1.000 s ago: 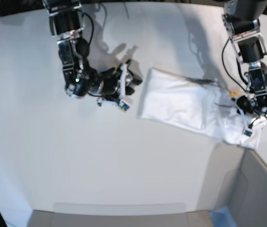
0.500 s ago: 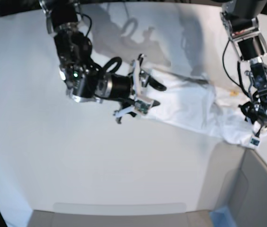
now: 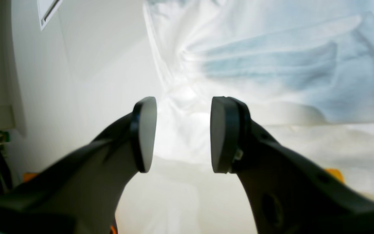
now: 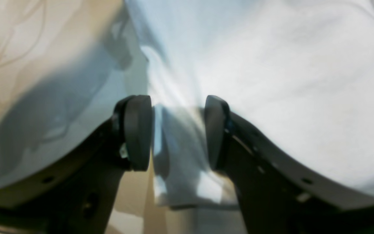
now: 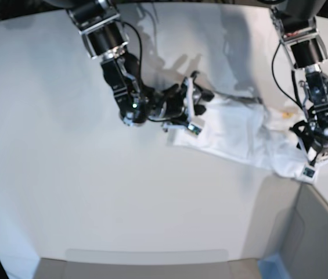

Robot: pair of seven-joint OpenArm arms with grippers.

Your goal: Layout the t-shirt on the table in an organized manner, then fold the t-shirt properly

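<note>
The white t-shirt [image 5: 233, 131] lies as a rumpled, partly folded strip on the table [image 5: 65, 174], right of centre, with a bit of orange print [image 5: 285, 116] showing near its right end. My right gripper [image 5: 195, 107] is at the shirt's upper left corner. In the right wrist view it [image 4: 177, 110] is open, with a fold of cloth [image 4: 179, 139] running between the fingers. My left gripper [image 5: 320, 154] hovers over the bunched right end. It [image 3: 183, 107] stands open above the cloth [image 3: 271, 65], with nothing pinched.
A grey box [image 5: 314, 232] with a blue edge [image 5: 271, 267] stands at the lower right, its wall just below the left gripper. A grey strip [image 5: 146, 264] runs along the table's front edge.
The right arm swung in from the shirt's left, crossed its near left corner, and now sits at the upper left corner. The left gripper shifted slightly toward the box.
</note>
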